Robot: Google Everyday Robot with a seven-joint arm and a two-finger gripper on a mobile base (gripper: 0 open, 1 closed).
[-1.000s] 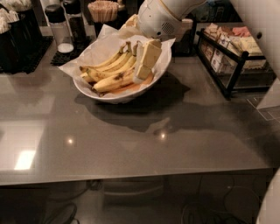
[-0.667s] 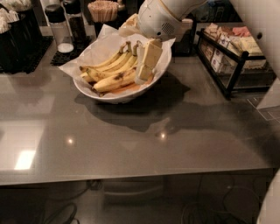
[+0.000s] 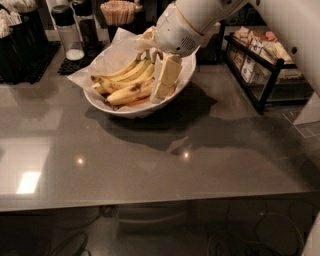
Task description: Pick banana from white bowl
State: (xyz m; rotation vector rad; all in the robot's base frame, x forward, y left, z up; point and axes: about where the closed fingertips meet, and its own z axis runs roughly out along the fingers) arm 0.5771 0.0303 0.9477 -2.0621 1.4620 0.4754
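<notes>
The white bowl [image 3: 107,106], lined with crinkled white paper, stands at the back centre of the grey counter. A bunch of several yellow bananas [image 3: 126,86] lies in it, stems to the right. My gripper [image 3: 164,79] reaches down into the right side of the bowl from the white arm above. It sits right at the bananas' stem end. The arm's white wrist hides the bowl's far right rim and the stems behind it.
A black wire rack [image 3: 260,70] with packets stands at the right. A glass shaker [image 3: 67,32], a dark bottle [image 3: 87,25] and a cup of sticks [image 3: 117,11] stand behind the bowl. Black containers [image 3: 20,45] are at the back left. The grey counter [image 3: 150,165] stretches toward me.
My gripper has sunk a little lower into the bowl, closer to the bananas' stem end. The bowl and bananas have not moved.
</notes>
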